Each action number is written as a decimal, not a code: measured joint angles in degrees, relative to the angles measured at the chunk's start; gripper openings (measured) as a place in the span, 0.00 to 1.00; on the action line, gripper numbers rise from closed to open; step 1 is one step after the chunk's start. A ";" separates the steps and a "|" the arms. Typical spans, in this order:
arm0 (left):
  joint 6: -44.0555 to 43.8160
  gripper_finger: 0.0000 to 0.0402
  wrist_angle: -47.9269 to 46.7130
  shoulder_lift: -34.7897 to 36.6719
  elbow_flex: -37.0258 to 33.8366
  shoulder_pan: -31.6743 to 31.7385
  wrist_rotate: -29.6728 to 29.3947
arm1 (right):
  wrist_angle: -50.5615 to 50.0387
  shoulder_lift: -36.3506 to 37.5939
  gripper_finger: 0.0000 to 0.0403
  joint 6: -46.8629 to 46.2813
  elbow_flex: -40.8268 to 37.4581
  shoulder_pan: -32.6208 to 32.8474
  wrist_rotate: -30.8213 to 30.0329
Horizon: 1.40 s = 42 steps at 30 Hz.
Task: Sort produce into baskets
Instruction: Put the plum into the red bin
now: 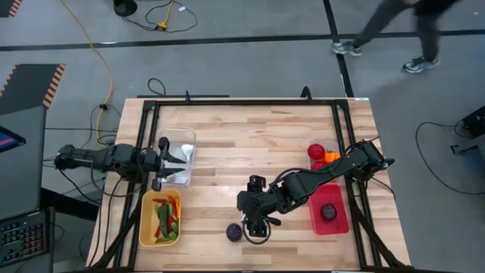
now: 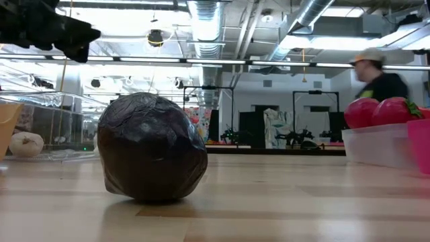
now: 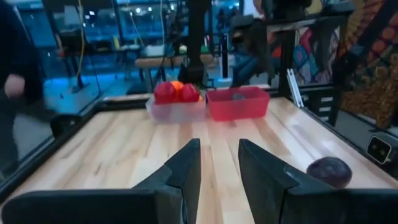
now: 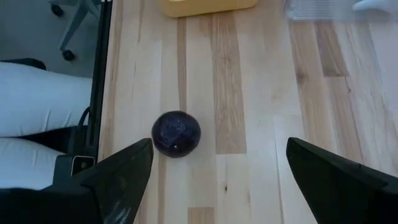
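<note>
Nearest the low camera sits a dark purple round (image 2: pixel 152 148), resting on the bare counter (image 1: pixel 250 144) near its front edge, outside every basket. It is close to spherical, slightly crumpled, with no long axis and no evident pointing direction.

The right gripper (image 1: pixel 258 227) hovers just beside it, fingers spread wide and empty; in the right wrist view the round (image 4: pixel 176 133) lies ahead of the gap, off toward one finger rather than centred.

The left gripper (image 1: pixel 176 157) is over the clear basket (image 1: pixel 187 138), fingers drawn close together with a narrow gap, nothing visible between them.

Progress, as judged: largely done.
- Yellow basket (image 1: pixel 146 227): holds the chillies (image 1: pixel 167 218), lying roughly along the basket's length.
- Red basket (image 1: pixel 337 225): holds one purple round (image 1: pixel 328 211).
- A further clear bin (image 3: pixel 163 111) beside the red basket: holds tomatoes (image 1: pixel 316 152) and an orange piece.
- Clear basket: a white garlic (image 2: pixel 25 144) shows through its wall.

Outstanding: the one loose round, presumably bound for the red basket.
</note>
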<state>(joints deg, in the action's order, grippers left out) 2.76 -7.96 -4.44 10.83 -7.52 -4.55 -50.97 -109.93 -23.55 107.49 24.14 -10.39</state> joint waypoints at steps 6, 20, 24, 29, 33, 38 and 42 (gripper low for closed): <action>1.67 0.24 -2.67 4.12 -0.87 0.18 -1.78 | 0.40 -0.04 0.98 0.00 0.02 -0.72 0.01; 7.61 0.24 11.59 4.17 -10.25 0.70 -1.29 | 3.02 -3.54 0.98 -0.44 0.02 -1.69 3.08; 10.84 0.24 11.65 3.99 -10.28 1.54 -1.79 | 3.93 -6.14 0.98 -0.12 0.02 -1.68 3.53; 11.12 0.24 10.92 3.11 -10.30 2.59 -2.77 | 5.06 -9.57 0.98 -0.96 0.02 -1.68 4.61; 8.79 0.24 11.09 2.43 -10.32 3.10 -3.71 | 5.87 -11.52 0.98 -5.68 0.02 -1.68 5.61; 8.53 0.24 10.94 2.24 -10.32 3.20 -4.25 | 6.46 -12.32 0.98 -15.36 0.02 -1.57 6.01; 8.55 0.24 10.94 2.22 -10.34 3.19 -4.26 | 6.76 -12.28 0.98 -23.15 0.02 -0.78 5.90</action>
<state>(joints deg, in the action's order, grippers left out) 11.31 2.98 -2.22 0.49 -4.33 -8.81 -44.21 -122.21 -46.70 107.50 23.35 -4.50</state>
